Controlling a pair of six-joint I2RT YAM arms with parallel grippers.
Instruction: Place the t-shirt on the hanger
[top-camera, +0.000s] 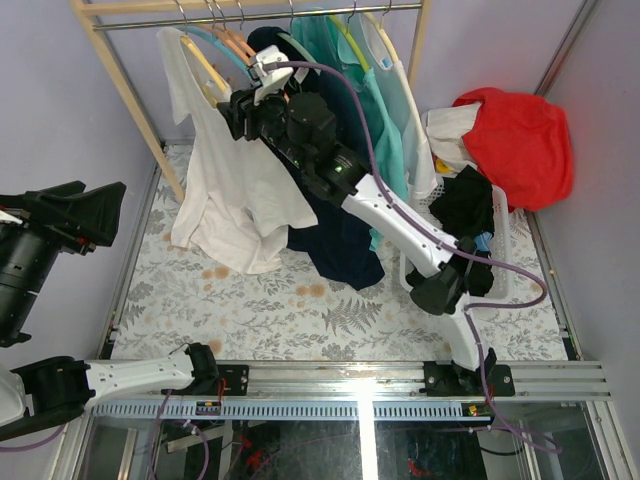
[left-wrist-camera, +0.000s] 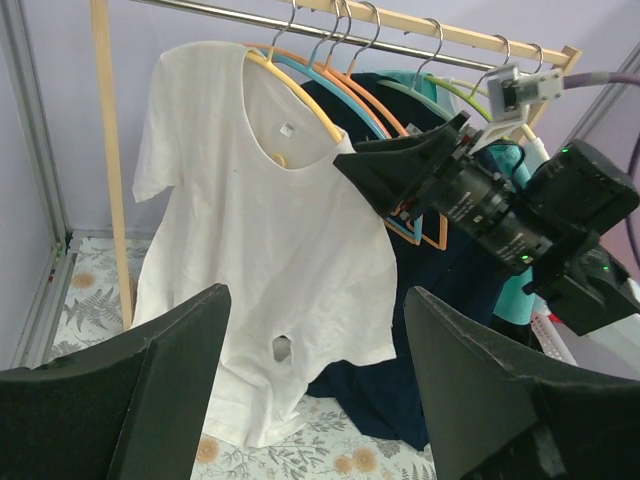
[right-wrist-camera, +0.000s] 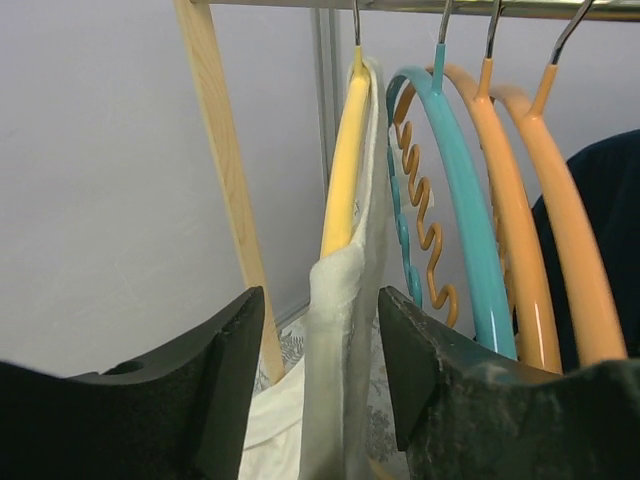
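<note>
The white t-shirt (top-camera: 235, 190) hangs on the pale yellow hanger (top-camera: 200, 55) at the left end of the rail, and its hem reaches the table. In the left wrist view the t-shirt (left-wrist-camera: 260, 240) faces me on the hanger (left-wrist-camera: 292, 88). It has a small hole near the hem. My right gripper (top-camera: 224, 110) is open at the shirt's right shoulder. In the right wrist view my right gripper (right-wrist-camera: 320, 365) stands on either side of the shirt's shoulder seam (right-wrist-camera: 345, 330) below the hanger (right-wrist-camera: 345, 170), without touching it. My left gripper (top-camera: 105, 213) is open and empty, well left of the shirt; it also shows in its own view (left-wrist-camera: 315, 390).
A wooden rack post (top-camera: 125, 85) stands left of the shirt. On the rail hang a light blue hanger (right-wrist-camera: 455, 190), orange hangers (right-wrist-camera: 545, 230), a navy shirt (top-camera: 340, 240) and teal shirts (top-camera: 385, 130). A white basket (top-camera: 500, 235) with red and black clothes stands at the right.
</note>
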